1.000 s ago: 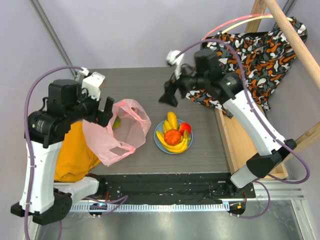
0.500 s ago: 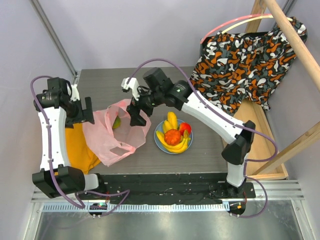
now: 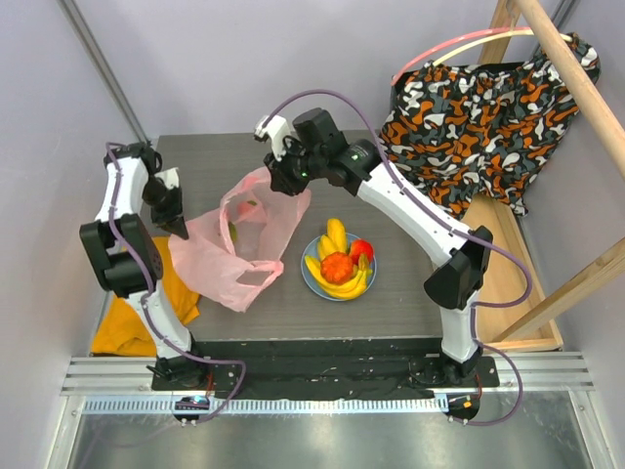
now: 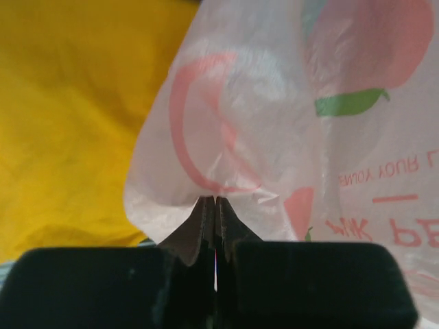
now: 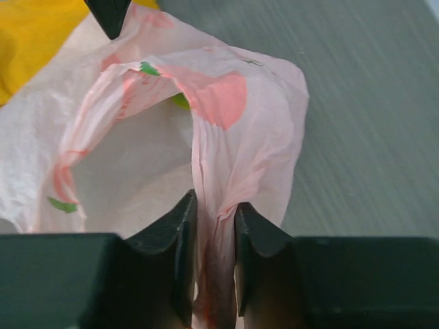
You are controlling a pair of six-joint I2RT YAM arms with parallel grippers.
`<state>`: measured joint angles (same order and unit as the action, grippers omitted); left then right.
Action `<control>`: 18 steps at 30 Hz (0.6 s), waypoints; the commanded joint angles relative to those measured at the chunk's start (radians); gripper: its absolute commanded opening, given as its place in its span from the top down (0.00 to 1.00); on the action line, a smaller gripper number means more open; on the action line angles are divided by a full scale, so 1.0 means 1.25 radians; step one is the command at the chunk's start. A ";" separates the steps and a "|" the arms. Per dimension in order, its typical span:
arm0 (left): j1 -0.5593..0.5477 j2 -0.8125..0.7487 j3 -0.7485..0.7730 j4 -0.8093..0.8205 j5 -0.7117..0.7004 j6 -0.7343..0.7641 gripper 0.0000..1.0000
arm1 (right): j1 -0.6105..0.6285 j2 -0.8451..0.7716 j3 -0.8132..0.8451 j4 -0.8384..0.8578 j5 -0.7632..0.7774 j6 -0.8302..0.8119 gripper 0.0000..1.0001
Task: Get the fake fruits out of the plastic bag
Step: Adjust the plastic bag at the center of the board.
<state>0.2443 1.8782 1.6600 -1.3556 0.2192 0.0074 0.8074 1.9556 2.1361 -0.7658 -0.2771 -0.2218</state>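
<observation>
Clamping the bag (image 3: pixel 249 264): left gripper (image 4: pixel 212 202) pressed shut on one edge, right gripper (image 5: pixel 215 205) pinching the opposite rim, both spread a second ago; mouth held open, fruit (image 3: pixel 232 233) still inside

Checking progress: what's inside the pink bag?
One greenish fruit shows through the bag's open mouth. Anything deeper is hidden by crumpled folds.

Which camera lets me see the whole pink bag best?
The top camera: it fits the whole pink bag in, stretched between both arms. The left wrist camera shows only a printed bit pinched in the left pincer. The right wrist camera shows its open mouth and a fold in the right pincer.
</observation>
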 commanded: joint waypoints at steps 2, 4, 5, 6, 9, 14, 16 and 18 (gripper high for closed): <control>-0.043 0.084 0.240 -0.080 0.125 0.030 1.00 | -0.027 -0.039 0.019 0.040 0.040 -0.016 0.80; -0.079 0.109 0.354 -0.069 0.123 0.031 1.00 | -0.038 -0.054 0.003 0.041 0.057 -0.021 0.81; -0.087 0.114 0.388 -0.064 0.123 0.028 1.00 | -0.052 -0.074 -0.004 0.040 0.062 -0.027 0.81; -0.098 0.122 0.462 -0.058 0.122 0.022 1.00 | -0.058 -0.088 -0.027 0.040 0.074 -0.032 0.81; -0.110 0.138 0.549 -0.036 0.125 0.012 1.00 | -0.073 -0.151 -0.112 0.040 0.096 -0.042 0.81; -0.150 -0.017 0.534 -0.073 0.368 0.103 0.80 | -0.074 -0.260 -0.291 0.044 0.067 0.006 0.75; -0.250 -0.135 0.351 -0.023 0.357 0.146 0.50 | -0.076 -0.281 -0.318 0.057 0.082 0.018 0.61; -0.326 -0.326 0.191 0.093 0.324 0.165 0.35 | -0.097 -0.267 -0.320 0.064 0.081 0.034 0.59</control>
<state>0.0303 1.8309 2.1536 -1.2896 0.5358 0.1173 0.7071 1.6558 1.7573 -0.7406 -0.1833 -0.2268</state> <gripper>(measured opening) 0.518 0.385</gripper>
